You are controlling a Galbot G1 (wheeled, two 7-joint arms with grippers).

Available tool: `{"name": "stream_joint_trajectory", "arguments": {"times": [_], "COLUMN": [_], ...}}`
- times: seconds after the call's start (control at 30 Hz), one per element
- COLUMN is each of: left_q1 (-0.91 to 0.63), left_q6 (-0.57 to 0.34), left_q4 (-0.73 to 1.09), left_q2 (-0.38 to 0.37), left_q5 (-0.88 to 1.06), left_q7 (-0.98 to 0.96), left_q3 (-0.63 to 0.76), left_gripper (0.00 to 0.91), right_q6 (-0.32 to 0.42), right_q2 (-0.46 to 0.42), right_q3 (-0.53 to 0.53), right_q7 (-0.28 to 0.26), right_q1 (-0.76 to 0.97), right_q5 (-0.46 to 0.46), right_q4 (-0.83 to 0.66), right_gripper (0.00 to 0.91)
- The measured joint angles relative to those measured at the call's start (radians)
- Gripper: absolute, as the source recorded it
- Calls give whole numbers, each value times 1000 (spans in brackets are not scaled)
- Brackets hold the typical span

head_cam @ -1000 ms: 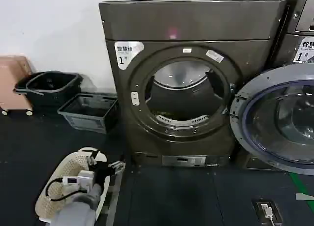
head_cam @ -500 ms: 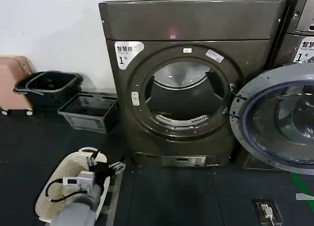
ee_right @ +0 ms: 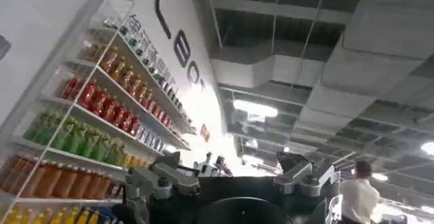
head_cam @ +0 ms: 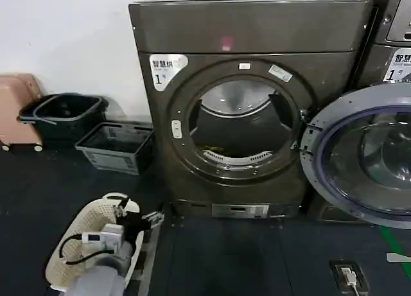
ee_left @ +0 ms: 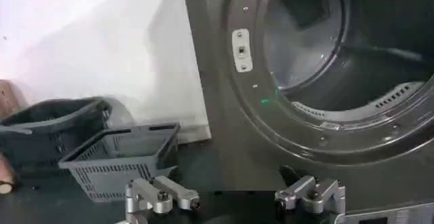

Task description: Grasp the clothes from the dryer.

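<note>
The dryer [head_cam: 250, 33] stands in the middle of the head view, its round porthole open and its door [head_cam: 359, 156] swung out to the right. On the drum floor, just behind the porthole rim, lies a small yellow-green bit of the clothes [head_cam: 213, 151]. My left gripper [head_cam: 151, 218] hangs low near the floor, left of and below the porthole, pointing toward the machine. In the left wrist view the left gripper [ee_left: 237, 201] is open and holds nothing, with the dryer [ee_left: 224, 110] ahead of it. My right gripper [ee_right: 237, 184] is open and points up at a ceiling, away from the dryer.
A cream mesh basket [head_cam: 72, 248] sits on the floor under my left arm. A dark grey crate [head_cam: 115, 146] and a black bin [head_cam: 61, 113] stand against the wall at left. A second machine [head_cam: 393, 33] adjoins at right. A floor socket [head_cam: 347, 274] lies at front right.
</note>
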Motion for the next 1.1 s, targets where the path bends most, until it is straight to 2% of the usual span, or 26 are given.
{"name": "stream_joint_trajectory", "arguments": {"times": [1.1], "left_q1": [-3], "left_q6": [0], "left_q4": [4], "left_q2": [0], "left_q5": [-3], "left_q7": [3], "left_q3": [3], "left_gripper": [907], "right_q6": [-1], "right_q2": [-4], "right_q3": [-8], "right_q7": [10], "right_q1": [6], "right_q5": [3], "right_q4": [-7], "right_gripper": [907]}}
